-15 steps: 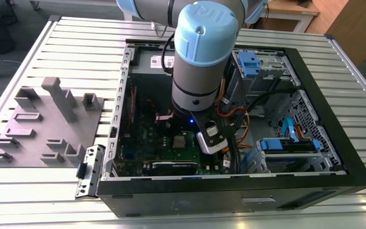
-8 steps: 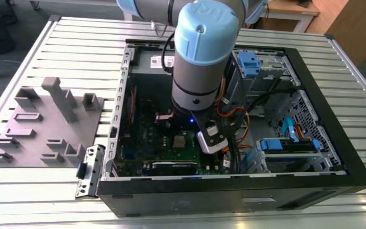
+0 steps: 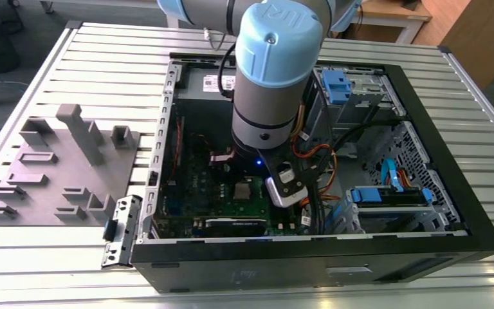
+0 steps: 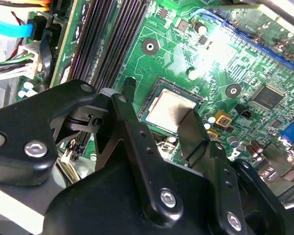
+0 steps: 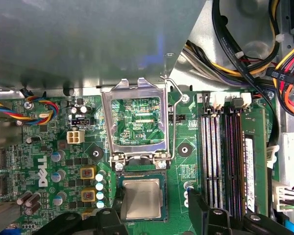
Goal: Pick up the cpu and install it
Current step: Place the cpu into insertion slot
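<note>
In the exterior view the arm [image 3: 269, 77] reaches down into an open computer case [image 3: 316, 248] on a slatted table [image 3: 84, 58], with a grey tray [image 3: 49, 187] on the exterior view's left. The cpu [image 3: 247, 192] lies flat on the green motherboard [image 3: 191, 187], just beside the arm's lower end. In the second wrist view the gripper [image 4: 162, 111] hangs close over the board with its black fingers [image 4: 132, 127] spread apart, one on each side of the cpu [image 4: 170, 110], which lies flat in its socket [image 4: 154, 93]; they grip nothing. In the first wrist view the socket's load plate [image 5: 137, 85] is swung up and open. The cpu [image 5: 142, 198] lies just beside its hinge, between the two finger ends and near the memory slots [image 5: 220, 156].
</note>
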